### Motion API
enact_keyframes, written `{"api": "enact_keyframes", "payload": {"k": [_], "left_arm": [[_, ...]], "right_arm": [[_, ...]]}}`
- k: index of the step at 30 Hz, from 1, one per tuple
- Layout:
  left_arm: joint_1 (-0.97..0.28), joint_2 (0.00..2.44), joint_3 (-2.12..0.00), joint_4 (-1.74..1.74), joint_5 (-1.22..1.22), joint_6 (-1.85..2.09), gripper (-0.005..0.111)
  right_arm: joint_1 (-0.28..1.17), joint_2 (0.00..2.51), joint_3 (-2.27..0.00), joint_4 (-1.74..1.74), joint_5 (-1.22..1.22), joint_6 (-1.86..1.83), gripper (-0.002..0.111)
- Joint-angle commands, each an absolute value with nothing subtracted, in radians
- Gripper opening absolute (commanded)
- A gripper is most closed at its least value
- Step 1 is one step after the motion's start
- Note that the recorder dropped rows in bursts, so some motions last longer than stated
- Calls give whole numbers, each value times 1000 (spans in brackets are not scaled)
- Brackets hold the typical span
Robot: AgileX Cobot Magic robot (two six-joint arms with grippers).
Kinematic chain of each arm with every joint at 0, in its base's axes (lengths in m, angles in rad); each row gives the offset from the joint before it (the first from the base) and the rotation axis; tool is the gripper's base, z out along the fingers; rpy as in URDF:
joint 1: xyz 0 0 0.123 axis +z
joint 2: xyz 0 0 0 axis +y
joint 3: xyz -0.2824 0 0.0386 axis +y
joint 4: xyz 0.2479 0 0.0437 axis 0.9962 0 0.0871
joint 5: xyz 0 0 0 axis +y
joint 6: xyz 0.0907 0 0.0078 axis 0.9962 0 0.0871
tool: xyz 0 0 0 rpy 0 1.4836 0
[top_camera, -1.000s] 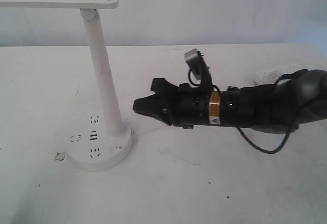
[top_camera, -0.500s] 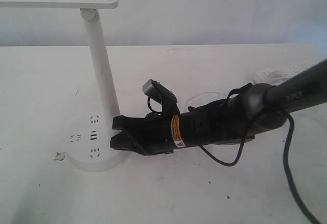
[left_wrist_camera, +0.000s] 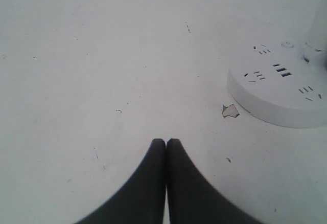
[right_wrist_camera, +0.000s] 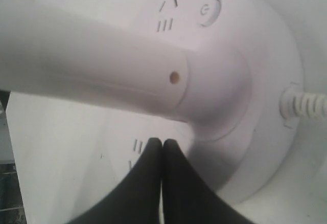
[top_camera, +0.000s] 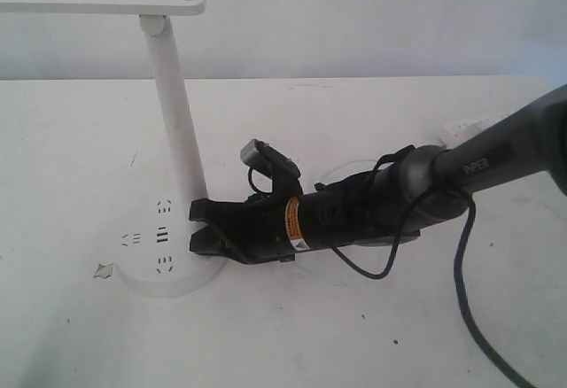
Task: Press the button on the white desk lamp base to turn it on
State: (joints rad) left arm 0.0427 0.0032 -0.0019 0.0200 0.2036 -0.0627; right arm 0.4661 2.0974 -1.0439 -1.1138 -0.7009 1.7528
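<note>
The small round white push button (right_wrist_camera: pixel 208 10), marked with a tiny grey power sign, lies uncovered on the round flat white plastic lamp base (right_wrist_camera: pixel 258 42). It is not under the black right gripper (right_wrist_camera: pixel 162 143). In the right wrist view it sits off to one side of the tips, across the rounded foot of the tall white stem (right_wrist_camera: pixel 92 60). The gripper's two fingers are pressed together into one blunt point, which hangs low over the base beside a set of dark socket slots (right_wrist_camera: pixel 137 146). The exterior view hides the button behind the gripper.

To press well, I judge the tips should swing around the stem's foot rather than push through it. They should stop directly above the button, then come straight down with the fingers kept together. A short, light push should do. A slanted one could skid onto the slots or shove the base, whose white ribbed cord (right_wrist_camera: pixel 309 104) leaves on the gripper's side.

The black left gripper (left_wrist_camera: pixel 166 143), fingers also together, waits over the white table (left_wrist_camera: pixel 102 55), apart from the base.
</note>
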Motion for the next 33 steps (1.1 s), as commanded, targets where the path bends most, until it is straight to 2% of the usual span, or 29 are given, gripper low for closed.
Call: {"api": "enact_keyframes", "payload": {"k": [1,33], "left_arm": [[35,0,0,16,201,-63,0],[35,0,0,16,201,-63,0]], "right_arm": [[469,2098,-1048,-1123,-689,1756,0],[469,2116,-1046,-1291,-605,1842,0]]}}
